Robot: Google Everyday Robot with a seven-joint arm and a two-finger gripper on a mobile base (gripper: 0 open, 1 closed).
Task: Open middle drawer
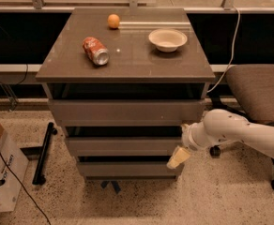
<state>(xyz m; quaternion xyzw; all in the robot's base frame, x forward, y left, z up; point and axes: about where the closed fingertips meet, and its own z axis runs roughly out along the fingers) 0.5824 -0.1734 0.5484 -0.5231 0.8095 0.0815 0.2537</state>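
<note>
The middle drawer (123, 146) is the central grey-brown front panel of the three on the cabinet, between the taller top drawer (125, 111) and the bottom drawer (127, 168). My white arm (235, 132) reaches in from the right. My gripper (177, 158) with cream fingers hangs at the right end of the middle drawer's front, its tips down by the gap above the bottom drawer. The dark gap above the middle drawer shows along its full width.
On the cabinet top (141, 60) lie a red soda can (95, 50) on its side, an orange (113, 21) and a white bowl (167, 39). A brown chair (259, 93) stands at right, a cardboard box (1, 172) and a black bar (43, 151) at left.
</note>
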